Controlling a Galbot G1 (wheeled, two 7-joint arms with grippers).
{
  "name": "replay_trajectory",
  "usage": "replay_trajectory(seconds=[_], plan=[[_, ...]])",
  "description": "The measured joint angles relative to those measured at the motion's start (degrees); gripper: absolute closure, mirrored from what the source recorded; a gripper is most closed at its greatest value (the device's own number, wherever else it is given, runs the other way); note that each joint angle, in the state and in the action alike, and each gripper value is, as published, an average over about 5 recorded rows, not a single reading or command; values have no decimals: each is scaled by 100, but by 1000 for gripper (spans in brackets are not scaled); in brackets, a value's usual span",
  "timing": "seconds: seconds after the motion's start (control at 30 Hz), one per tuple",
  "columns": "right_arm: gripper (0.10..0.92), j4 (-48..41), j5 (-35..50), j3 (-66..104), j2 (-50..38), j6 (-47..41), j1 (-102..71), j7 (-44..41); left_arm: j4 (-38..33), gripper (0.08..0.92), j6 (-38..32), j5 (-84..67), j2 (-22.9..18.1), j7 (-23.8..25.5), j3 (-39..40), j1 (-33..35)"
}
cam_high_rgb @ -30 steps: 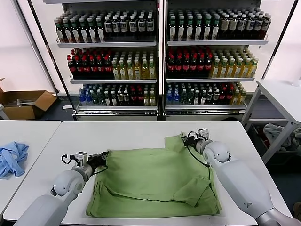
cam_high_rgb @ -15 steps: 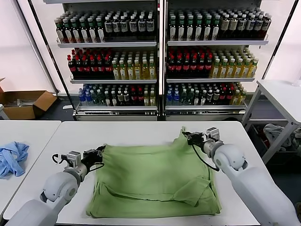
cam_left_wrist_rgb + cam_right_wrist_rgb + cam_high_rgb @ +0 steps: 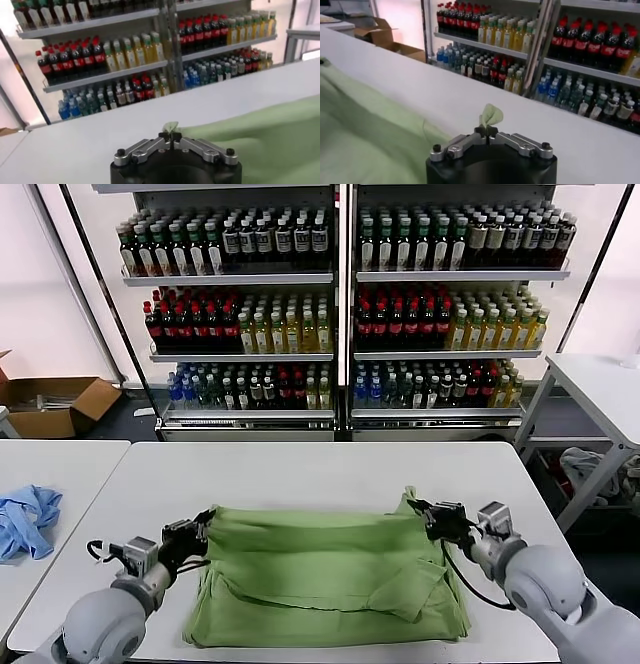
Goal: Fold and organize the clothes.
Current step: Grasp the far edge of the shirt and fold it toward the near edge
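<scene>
Shirt: the green shirt (image 3: 330, 574) lies spread on the white table (image 3: 300, 469) in front of you, its far edge lifted and drawn toward you over the rest of the cloth.
Left gripper: your left gripper (image 3: 197, 529) is clamped tight on the far left corner of the shirt; the left wrist view shows a small tuft of green cloth (image 3: 170, 126) pinched between the closed fingers.
Right gripper: your right gripper (image 3: 432, 517) is clamped the same way on the far right corner, with a tuft poking up between the fingers (image 3: 490, 116).
Step in hand: this looks like the fold of the far half over the near half, about midway.
How to do it well: carry both corners toward you at the same pace so the lifted edge stays straight and level between them.
Tension: keep the edge lightly taut; slack in the middle would sag and crease.
Landing: aim to lay the held edge along the near hem, corners matched, and lower before you let go.
Watch: a loose flap (image 3: 415, 584) lies rumpled on the right near side and may bunch under the fold.
Elsewhere: a pale blue garment (image 3: 27, 519) sits on the side table to your left; leave it alone.
</scene>
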Motion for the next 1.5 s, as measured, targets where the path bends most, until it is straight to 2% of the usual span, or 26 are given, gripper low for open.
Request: replay_trajectory(seconds=[0.43, 1.13, 1.27, 1.5], plan=[[918, 669, -303, 972, -58, 176, -1641, -106, -449, 914, -150, 723, 66, -57, 30, 1009], [918, 890, -471, 1322, 197, 251, -2583, -28, -311, 908, -198, 1161, -48, -451, 163, 1274], [891, 833, -442, 1362, 255, 297, -2644, 102, -350, 831, -191, 1183, -73, -499, 195, 1315], [697, 721, -379, 1370, 369, 408, -2770, 465, -421, 632, -164, 1255, -51, -538, 197, 1367]])
